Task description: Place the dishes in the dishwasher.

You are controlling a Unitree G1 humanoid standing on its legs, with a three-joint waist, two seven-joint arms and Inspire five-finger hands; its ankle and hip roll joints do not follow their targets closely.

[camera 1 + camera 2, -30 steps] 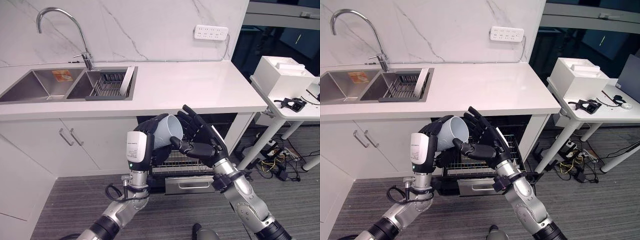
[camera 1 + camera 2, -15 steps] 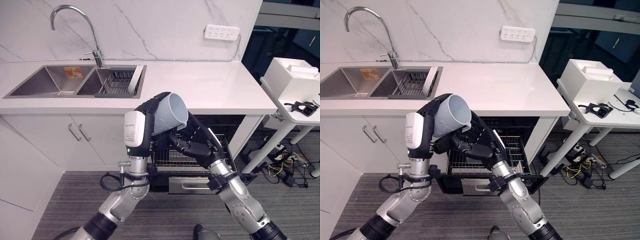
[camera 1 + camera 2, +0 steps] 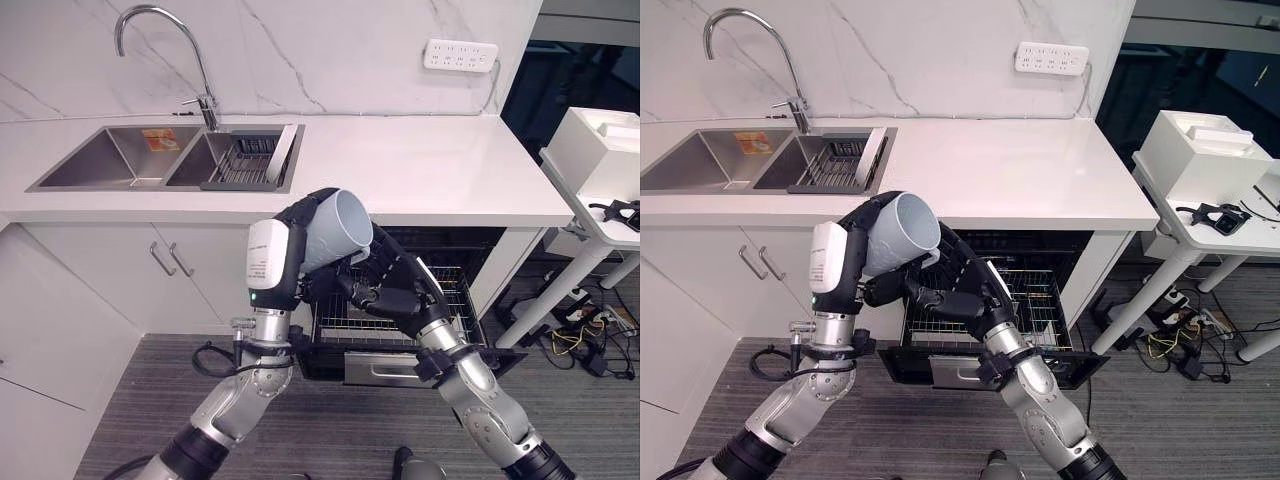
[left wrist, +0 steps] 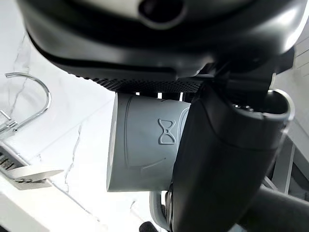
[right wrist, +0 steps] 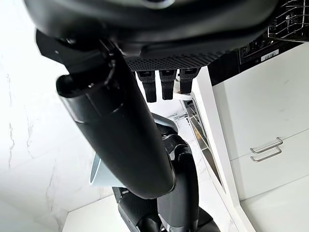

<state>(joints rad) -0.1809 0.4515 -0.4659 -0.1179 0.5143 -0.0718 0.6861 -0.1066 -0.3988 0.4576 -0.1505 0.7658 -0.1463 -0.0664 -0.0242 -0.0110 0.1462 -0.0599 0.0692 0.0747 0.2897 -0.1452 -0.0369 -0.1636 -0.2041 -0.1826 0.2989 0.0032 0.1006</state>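
A pale grey cup [image 3: 338, 228] is held tilted in the air, its mouth turned up and to the right. My left hand [image 3: 298, 210] is shut on it, dark fingers curled round its body, which the left wrist view shows close up as the cup [image 4: 145, 142]. Just below and right of the cup, my right hand [image 3: 398, 292] is open, its fingers straight in the right wrist view, its thumb near my left hand. Behind and under both hands, the dishwasher's wire rack [image 3: 455, 312] is pulled out from beneath the counter.
The white counter [image 3: 430, 170] runs across above the dishwasher. A double sink [image 3: 110, 160] with a tap holds a dish rack [image 3: 245, 160] and a leaning plate [image 3: 286, 150]. Cabinet doors [image 3: 170, 265] are at the left. A white side table with a box [image 3: 600, 150] stands at the right.
The camera has shifted. My left hand has lifted the cup a little higher. My right hand has sunk from beside the cup's mouth to below it.
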